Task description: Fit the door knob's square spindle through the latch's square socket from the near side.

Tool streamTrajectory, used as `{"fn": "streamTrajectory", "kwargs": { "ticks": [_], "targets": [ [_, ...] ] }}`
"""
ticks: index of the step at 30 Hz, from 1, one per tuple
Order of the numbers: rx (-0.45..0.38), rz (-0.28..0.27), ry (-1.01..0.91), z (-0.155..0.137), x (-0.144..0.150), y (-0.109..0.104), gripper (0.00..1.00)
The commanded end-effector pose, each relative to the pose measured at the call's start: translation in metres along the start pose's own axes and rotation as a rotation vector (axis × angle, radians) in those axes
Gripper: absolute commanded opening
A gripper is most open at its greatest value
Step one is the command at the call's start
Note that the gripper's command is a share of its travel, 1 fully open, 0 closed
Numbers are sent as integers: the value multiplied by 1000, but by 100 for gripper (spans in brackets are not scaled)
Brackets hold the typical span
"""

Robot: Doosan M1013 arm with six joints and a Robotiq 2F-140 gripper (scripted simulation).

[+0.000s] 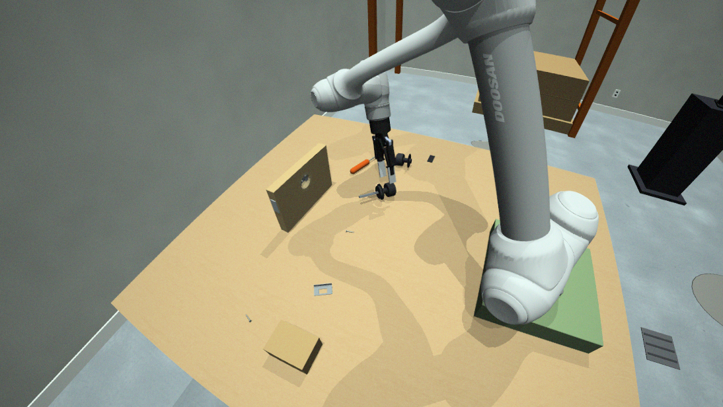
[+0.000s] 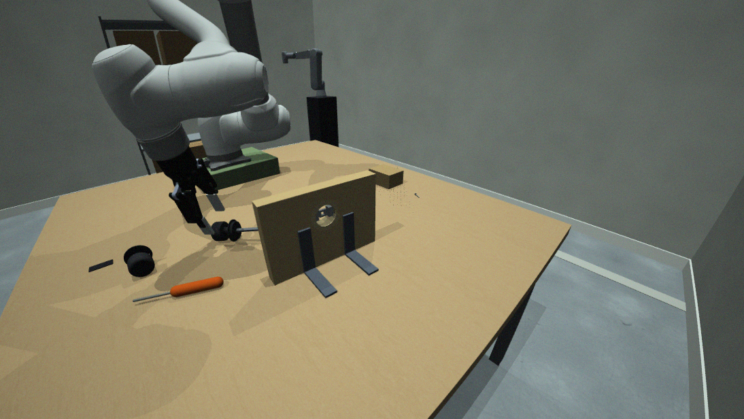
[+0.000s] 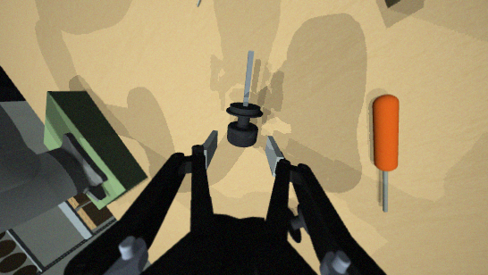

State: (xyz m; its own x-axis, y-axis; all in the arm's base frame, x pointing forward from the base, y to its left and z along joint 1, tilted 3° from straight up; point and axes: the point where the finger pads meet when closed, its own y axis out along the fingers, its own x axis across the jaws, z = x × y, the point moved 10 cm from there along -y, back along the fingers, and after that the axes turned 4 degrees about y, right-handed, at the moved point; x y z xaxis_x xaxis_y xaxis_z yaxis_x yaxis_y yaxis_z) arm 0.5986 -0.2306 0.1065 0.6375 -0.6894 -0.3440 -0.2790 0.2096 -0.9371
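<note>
The black door knob (image 1: 389,189) (image 2: 220,230) (image 3: 242,135) lies on the table, its round plate (image 1: 379,191) (image 2: 234,230) (image 3: 244,110) beside it and its grey square spindle (image 1: 367,194) (image 2: 247,229) (image 3: 248,78) pointing toward the wooden panel in the top view. My gripper (image 1: 386,178) (image 2: 212,217) (image 3: 241,141) is open and empty, just above the knob; in the wrist view the knob's head shows between and slightly beyond the fingertips. The upright wooden panel (image 1: 303,204) (image 2: 359,192) has a round hole with the latch (image 1: 304,178) (image 2: 325,214) inside. Its square socket is too small to make out.
A second black knob (image 1: 402,160) (image 2: 139,261) and an orange screwdriver (image 1: 359,166) (image 2: 196,286) (image 3: 385,132) lie nearby. Two dark brackets (image 2: 306,249) (image 2: 349,234) support the panel's far side. A metal plate (image 1: 322,285), small screws (image 1: 349,231) (image 1: 248,318) and a wooden block (image 1: 292,345) (image 2: 386,175) lie farther off.
</note>
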Motion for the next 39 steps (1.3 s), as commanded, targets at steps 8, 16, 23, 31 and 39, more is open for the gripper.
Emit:
{"fn": "streamTrajectory", "kwargs": {
  "ticks": [8,16,23,31,39],
  "targets": [
    [0,0,0,0,0,9,57],
    [0,0,0,0,0,23,57],
    [0,0,0,0,0,26,57],
    [0,0,0,0,0,39,57],
    [0,0,0,0,0,46,57]
  ]
}}
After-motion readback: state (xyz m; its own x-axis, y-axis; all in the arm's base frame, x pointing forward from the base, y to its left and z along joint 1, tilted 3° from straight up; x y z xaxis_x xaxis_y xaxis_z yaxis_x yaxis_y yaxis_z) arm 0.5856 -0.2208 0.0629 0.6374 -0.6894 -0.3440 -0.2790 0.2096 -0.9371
